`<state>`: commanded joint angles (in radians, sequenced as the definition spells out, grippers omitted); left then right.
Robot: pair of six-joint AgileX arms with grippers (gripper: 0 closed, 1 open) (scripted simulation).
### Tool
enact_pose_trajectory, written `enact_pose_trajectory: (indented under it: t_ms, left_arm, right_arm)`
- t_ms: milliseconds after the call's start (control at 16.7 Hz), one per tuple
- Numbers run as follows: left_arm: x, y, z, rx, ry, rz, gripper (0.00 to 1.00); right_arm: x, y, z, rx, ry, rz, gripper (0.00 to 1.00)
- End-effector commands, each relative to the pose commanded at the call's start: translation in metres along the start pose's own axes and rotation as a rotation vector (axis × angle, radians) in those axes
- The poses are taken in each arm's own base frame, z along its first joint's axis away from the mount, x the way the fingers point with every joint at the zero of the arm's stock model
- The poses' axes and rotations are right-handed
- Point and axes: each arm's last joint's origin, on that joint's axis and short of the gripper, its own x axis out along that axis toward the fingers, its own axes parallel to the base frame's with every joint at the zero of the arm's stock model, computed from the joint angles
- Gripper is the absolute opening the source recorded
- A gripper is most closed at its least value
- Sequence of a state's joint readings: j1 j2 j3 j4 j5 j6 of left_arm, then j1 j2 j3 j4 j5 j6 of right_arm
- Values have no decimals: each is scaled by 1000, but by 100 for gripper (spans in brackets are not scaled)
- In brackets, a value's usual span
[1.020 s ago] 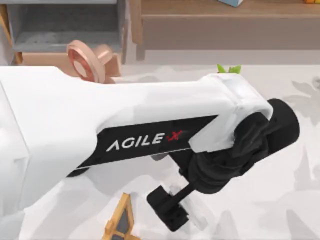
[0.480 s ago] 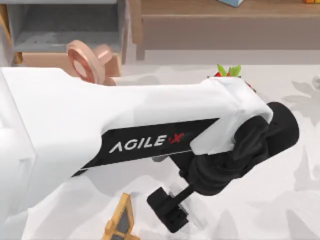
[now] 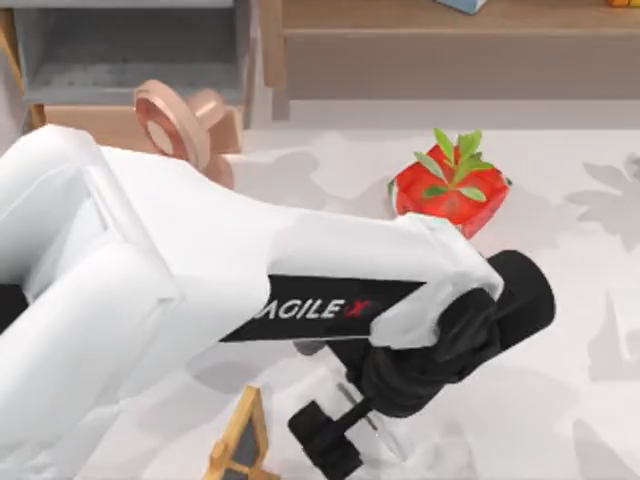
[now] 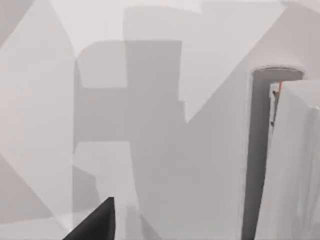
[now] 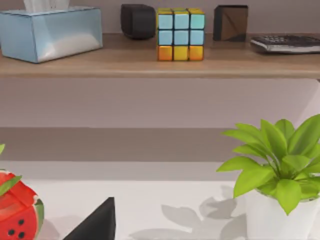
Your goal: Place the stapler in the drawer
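Observation:
My left arm reaches across the table in the top view, and its black gripper (image 3: 332, 445) hangs low near the front edge. A slim whitish stapler (image 3: 385, 437) with a thin dark strip lies right at that gripper; whether the fingers hold it is hidden. The drawer (image 3: 120, 55) stands open at the back left, with grey inside walls and a tan front panel. In the left wrist view I see pale tabletop, a dark fingertip (image 4: 95, 222) and a white glossy body (image 4: 295, 165). My right gripper (image 5: 95, 222) is parked, facing the shelf.
A copper ring object (image 3: 170, 120) stands in front of the drawer. A red fruit-like object with green leaves (image 3: 450, 190) sits mid-table. A yellow-framed wedge (image 3: 240, 450) lies beside the left gripper. The brown shelf (image 5: 160, 62) carries a tissue box (image 5: 50, 30) and a colour cube (image 5: 181, 32). A potted plant (image 5: 280, 165) stands below the shelf.
My left arm has folded back toward the left and front, uncovering the red object. Its gripper has shifted slightly toward the front edge.

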<state>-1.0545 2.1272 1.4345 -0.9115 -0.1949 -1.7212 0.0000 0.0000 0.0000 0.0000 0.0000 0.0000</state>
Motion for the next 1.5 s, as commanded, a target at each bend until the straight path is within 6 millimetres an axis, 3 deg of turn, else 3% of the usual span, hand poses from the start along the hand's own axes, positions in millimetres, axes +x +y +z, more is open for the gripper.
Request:
enact_pose_trajectory:
  t_ms: [180, 960, 1500]
  left_arm:
    - [0, 0, 0, 0, 0, 0, 100]
    - [0, 0, 0, 0, 0, 0, 2]
    - [-1, 0, -1, 3, 0, -2, 0]
  right_arm:
    - [0, 0, 0, 0, 0, 0, 100]
    - [0, 0, 0, 0, 0, 0, 100]
    - [0, 0, 0, 0, 0, 0, 100]
